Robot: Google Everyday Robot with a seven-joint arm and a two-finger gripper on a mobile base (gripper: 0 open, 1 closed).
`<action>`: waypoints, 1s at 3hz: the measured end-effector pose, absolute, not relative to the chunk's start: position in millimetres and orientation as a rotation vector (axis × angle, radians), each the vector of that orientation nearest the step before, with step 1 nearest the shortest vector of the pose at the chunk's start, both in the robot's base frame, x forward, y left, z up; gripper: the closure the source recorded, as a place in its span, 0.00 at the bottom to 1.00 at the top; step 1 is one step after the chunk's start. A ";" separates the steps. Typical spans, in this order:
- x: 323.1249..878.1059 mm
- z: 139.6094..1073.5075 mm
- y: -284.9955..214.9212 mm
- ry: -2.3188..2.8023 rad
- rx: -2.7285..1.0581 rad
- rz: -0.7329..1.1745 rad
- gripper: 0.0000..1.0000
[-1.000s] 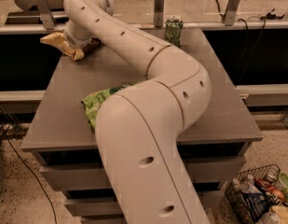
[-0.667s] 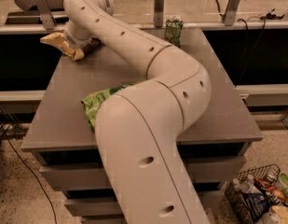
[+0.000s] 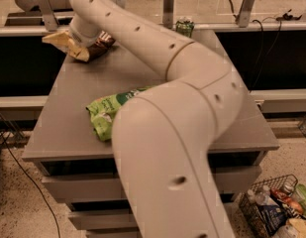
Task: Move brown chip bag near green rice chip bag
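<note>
The gripper (image 3: 89,42) is found at the far left corner of the table (image 3: 63,133), upon the brown chip bag (image 3: 72,48); whether it is grasped cannot be told. The green rice chip bag (image 3: 109,111) is seen nearer, slightly right.

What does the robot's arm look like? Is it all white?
Mostly creamy white. The arm is fat, smooth, rounded tubes joined at bendy elbows, with small dark round holes dotted along it. No cables show. Its claw is at the table's far left corner, by the brown chip bag, mostly hidden.
</note>
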State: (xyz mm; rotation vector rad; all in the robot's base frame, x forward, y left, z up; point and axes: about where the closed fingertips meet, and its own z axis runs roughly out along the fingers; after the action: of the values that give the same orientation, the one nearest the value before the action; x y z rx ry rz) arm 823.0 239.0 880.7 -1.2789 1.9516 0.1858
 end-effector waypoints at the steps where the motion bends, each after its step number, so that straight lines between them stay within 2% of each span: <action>1: 805.1 920.0 233.2 1.912 -1.272 0.182 1.00; 3: 797.2 918.9 224.4 1.934 -1.284 0.192 1.00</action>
State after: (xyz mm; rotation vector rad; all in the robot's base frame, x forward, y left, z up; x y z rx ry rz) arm 797.2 224.4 918.9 -1.2839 1.9342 0.1924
